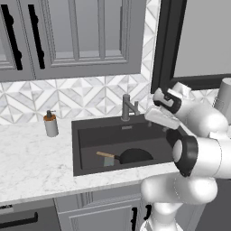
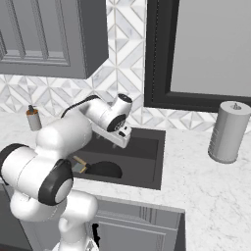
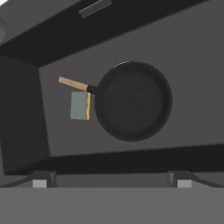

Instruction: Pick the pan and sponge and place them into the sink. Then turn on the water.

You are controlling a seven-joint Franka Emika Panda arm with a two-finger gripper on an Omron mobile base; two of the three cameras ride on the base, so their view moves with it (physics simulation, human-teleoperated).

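Closest to your hand camera, the two fingers stand spread wide with nothing between them, hanging above the sink and looking down into it. Your pan already lies flat on the basin floor, its wooden handle pointing away from the bowl, and the sponge lies just beside that handle, right against the pan's rim; whether the two touch you cannot tell. So both things look placed, and what seems left is the water: no stream falls from the faucet, which stands at the back edge of the basin, near the hand. Watch the reach to it. The wrist sits close by the spout, so a careless swing could knock the spout aside instead of catching the lever. Spread fingers could also slip past a thin lever without moving it. Further out on the marble surface, the soap dispenser stands well clear to the left and the paper roll to the right.
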